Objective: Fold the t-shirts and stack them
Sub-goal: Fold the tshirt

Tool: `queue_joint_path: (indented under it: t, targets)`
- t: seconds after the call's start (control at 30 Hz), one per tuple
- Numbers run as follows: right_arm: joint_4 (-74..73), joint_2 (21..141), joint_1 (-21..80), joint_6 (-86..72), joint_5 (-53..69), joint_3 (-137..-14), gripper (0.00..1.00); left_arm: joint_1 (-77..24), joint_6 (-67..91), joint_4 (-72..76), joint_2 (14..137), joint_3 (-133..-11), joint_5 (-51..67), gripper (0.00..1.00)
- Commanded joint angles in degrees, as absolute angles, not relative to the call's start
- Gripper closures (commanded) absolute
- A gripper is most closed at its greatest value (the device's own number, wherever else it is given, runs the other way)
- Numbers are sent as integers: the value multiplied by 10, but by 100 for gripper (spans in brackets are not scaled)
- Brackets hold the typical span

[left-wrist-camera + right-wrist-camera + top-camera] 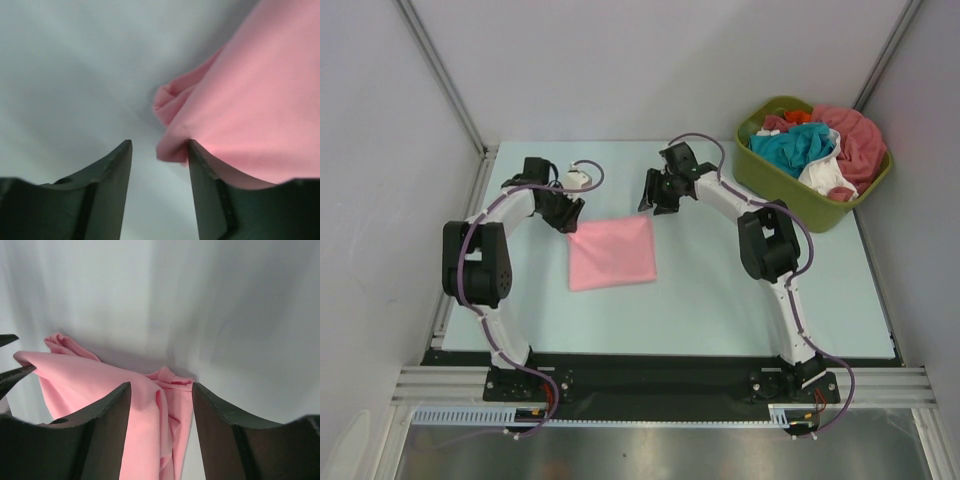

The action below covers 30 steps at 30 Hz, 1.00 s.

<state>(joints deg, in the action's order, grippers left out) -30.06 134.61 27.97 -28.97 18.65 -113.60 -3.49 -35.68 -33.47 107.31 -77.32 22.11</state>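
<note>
Pink t-shirt (612, 252) lay flat; left gripper (571, 221) at its far-left corner, right gripper (651, 201) at its far-right corner, both with jaws apart.

Plain light pink shirt (611, 252) on pale blue table (720, 295); olive-green tub (785, 185), its pile (790, 148) teal, white, coral-red, orange
</note>
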Motion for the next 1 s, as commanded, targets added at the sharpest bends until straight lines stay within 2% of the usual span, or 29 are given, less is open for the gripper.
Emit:
queue_joint_path:
  t: [0.0, 0.17, 0.3, 0.4, 0.5, 0.6, 0.63, 0.73, 0.77, 0.83, 0.87, 0.97]
  targets:
    - [-273, 1335, 265, -298, 166, -1169, 42, -19, -288, -274, 1082, -809, 127, 45]
    - [-294, 1291, 265, -222, 141, -1136, 42, 15, -190, -287, 1084, -846, 90, 44]
    - [-215, 1228, 272, -214, 199, -1017, 44, 4, -191, -269, 1028, -771, 173, 44]
    - [-205, 1218, 287, -216, 198, -984, 39, -15, -194, -231, 986, -709, 228, 40]
    - [-186, 1237, 297, -228, 209, -982, 37, -16, -189, -209, 1008, -699, 186, 39]
    - [-171, 1259, 301, -240, 198, -993, 41, -15, -180, -206, 1049, -725, 166, 40]
    - [-172, 1266, 300, -243, 193, -998, 43, -15, -176, -196, 1057, -731, 164, 41]
    - [-176, 1284, 295, -253, 185, -1005, 67, -18, -162, -187, 1085, -744, 173, 42]
    - [-171, 1287, 295, -255, 187, -1003, 79, -20, -159, -187, 1091, -748, 181, 42]
    - [-169, 1289, 294, -259, 188, -1002, 87, -26, -156, -187, 1106, -755, 185, 43]
    - [-169, 1291, 293, -262, 188, -1001, 95, -29, -156, -187, 1108, -758, 186, 42]
    - [-163, 1288, 287, -272, 168, -990, 100, -33, -141, -180, 1118, -764, 188, 42]
